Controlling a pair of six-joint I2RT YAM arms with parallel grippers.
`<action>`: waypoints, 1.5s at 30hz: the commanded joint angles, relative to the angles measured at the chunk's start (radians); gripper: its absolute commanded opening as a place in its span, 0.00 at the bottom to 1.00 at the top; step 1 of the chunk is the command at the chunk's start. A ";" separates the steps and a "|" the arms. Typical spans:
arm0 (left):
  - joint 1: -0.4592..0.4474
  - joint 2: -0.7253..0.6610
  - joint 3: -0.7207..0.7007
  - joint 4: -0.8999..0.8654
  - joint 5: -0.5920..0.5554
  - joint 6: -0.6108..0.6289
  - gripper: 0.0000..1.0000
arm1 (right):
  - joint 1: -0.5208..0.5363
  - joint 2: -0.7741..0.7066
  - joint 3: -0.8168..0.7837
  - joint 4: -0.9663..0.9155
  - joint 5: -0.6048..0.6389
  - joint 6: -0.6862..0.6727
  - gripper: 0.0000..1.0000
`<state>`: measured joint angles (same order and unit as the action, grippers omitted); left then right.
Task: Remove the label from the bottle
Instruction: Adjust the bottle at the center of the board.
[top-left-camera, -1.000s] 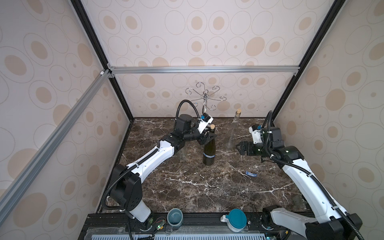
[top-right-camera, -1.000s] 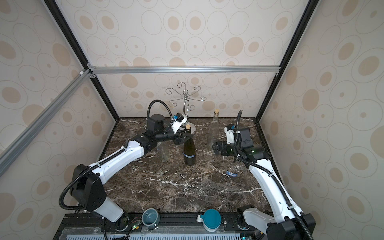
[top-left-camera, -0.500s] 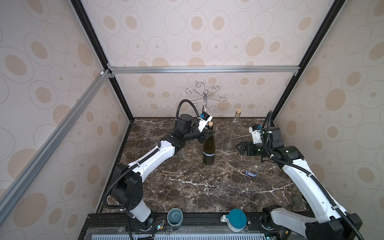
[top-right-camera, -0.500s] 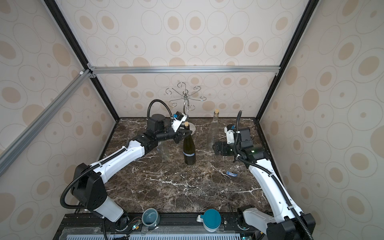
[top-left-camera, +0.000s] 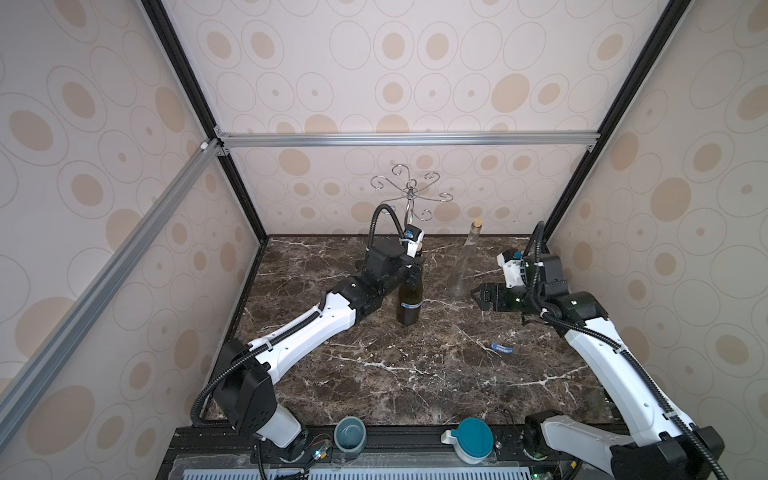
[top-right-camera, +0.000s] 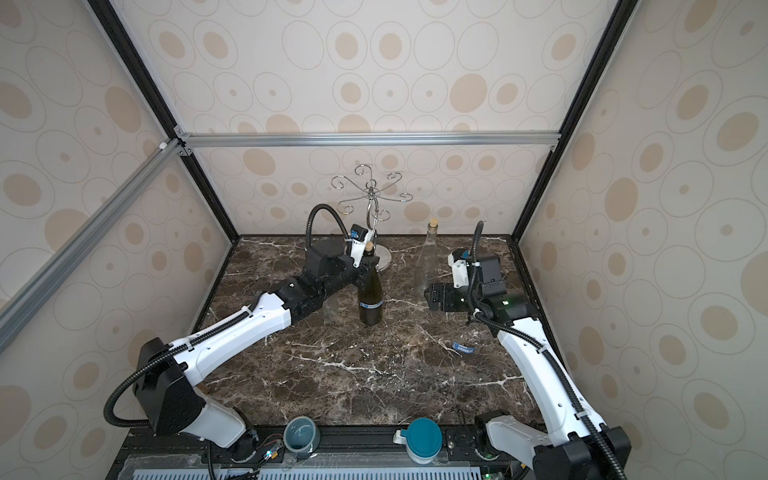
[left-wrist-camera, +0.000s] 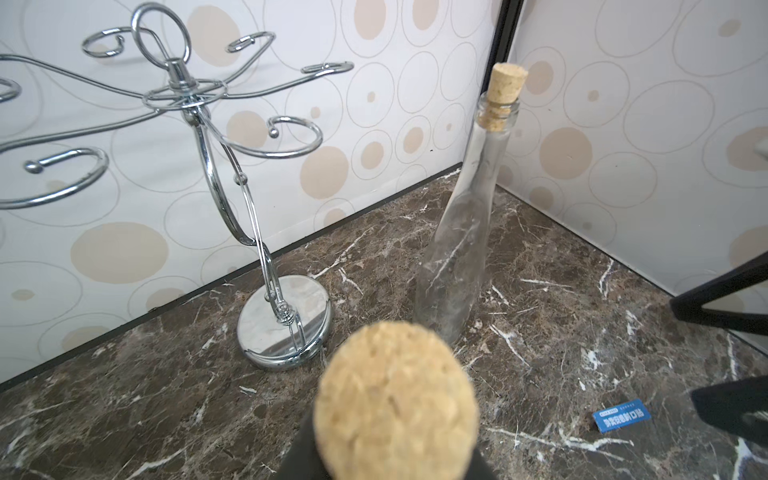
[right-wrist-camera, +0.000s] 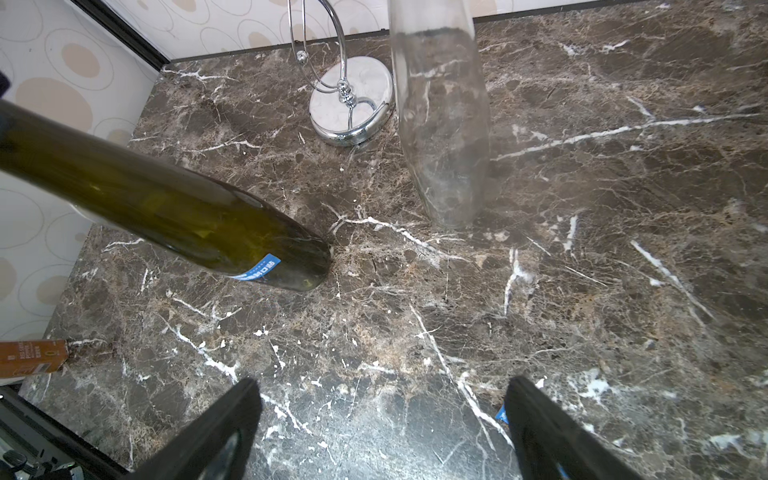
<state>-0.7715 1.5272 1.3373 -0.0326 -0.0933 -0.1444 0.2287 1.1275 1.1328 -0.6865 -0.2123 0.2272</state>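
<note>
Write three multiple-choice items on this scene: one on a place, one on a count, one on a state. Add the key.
1. The loose blue label lies:
A. on the table, near the right arm
B. hanging on the chrome rack
C. on the front rail

2. Corked bottles standing on the table:
A. one
B. two
C. three

3. The left end effector is:
A. open above the table
B. shut on the neck of the dark green bottle
C. shut on the chrome rack

Key:
1 A: it lies flat on the marble beside that arm.
2 B: the dark green bottle and the clear bottle each carry a cork.
3 B: it clamps the neck just below the cork.
</note>
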 joint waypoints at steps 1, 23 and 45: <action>-0.050 -0.062 0.045 0.140 -0.214 -0.084 0.02 | -0.002 -0.003 -0.010 0.008 -0.011 0.006 0.95; -0.131 -0.003 -0.023 0.205 -0.409 -0.193 0.05 | -0.002 -0.031 -0.019 -0.004 0.002 -0.007 0.95; -0.140 -0.072 -0.090 0.178 -0.322 -0.173 0.76 | -0.002 -0.034 -0.025 -0.004 0.006 -0.003 0.95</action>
<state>-0.9047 1.5036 1.2522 0.1417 -0.4484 -0.3328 0.2287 1.1076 1.1160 -0.6842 -0.2085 0.2264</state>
